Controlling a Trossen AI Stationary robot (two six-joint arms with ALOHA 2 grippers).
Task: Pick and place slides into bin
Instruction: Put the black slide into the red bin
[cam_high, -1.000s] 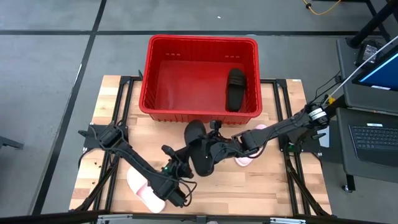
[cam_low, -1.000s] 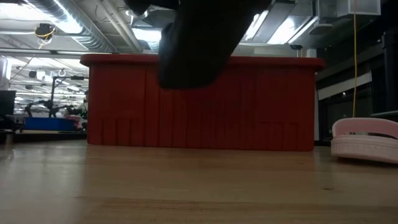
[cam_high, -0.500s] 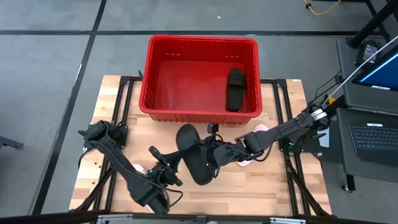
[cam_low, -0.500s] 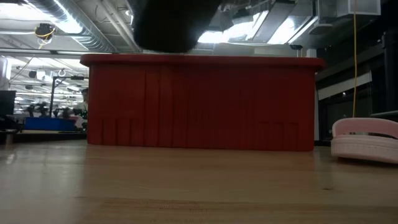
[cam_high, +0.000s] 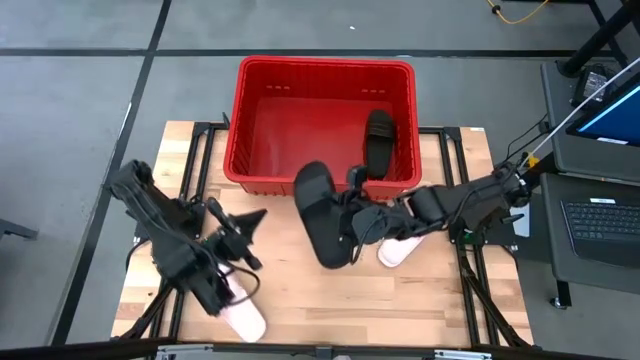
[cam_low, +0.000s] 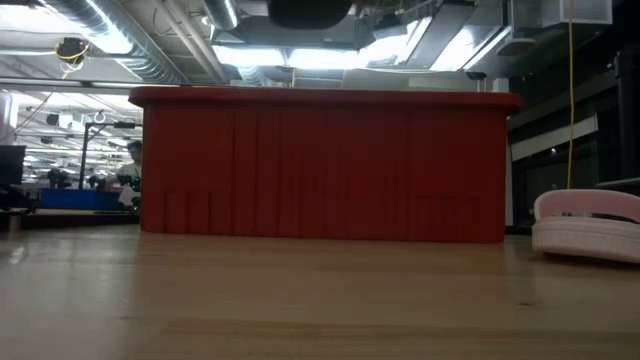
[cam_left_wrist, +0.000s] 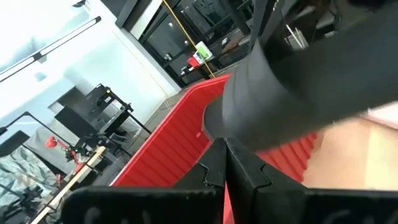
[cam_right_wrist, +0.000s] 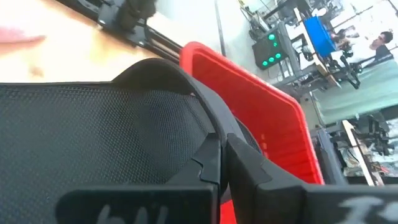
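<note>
The red bin (cam_high: 320, 70) stands at the table's far edge and shows in the low view (cam_low: 325, 165). One black slide (cam_high: 378, 143) lies inside it at its right. My right gripper (cam_high: 352, 228) is shut on a second black slide (cam_high: 320, 215), held in the air in front of the bin. A pink slide (cam_high: 400, 250) rests sole-down on the table under my right arm. Another pink slide (cam_high: 243, 318) lies at the near left. My left gripper (cam_high: 243, 226) is shut and empty, above the table's left part. My right gripper pinches a curved black edge of the slide (cam_right_wrist: 205, 109) between its two fingers, beside a mesh-textured face. It comes at the slide from the table's right, at the slide's long right side (cam_high: 343, 225). The slide is lifted clear of the table, its toe end toward the bin.
The bin's near wall (cam_high: 300, 183) stands just beyond the held slide. The pink slide shows at the right in the low view (cam_low: 588, 225). Bare wood (cam_high: 330, 300) lies along the near middle. A desk with a laptop (cam_high: 600, 215) stands off the table's right.
My right gripper has risen with the black slide, which has gone up nearly out of the low view and a little toward the bin. My left gripper has drawn back from the table's near middle toward the left edge and up.
</note>
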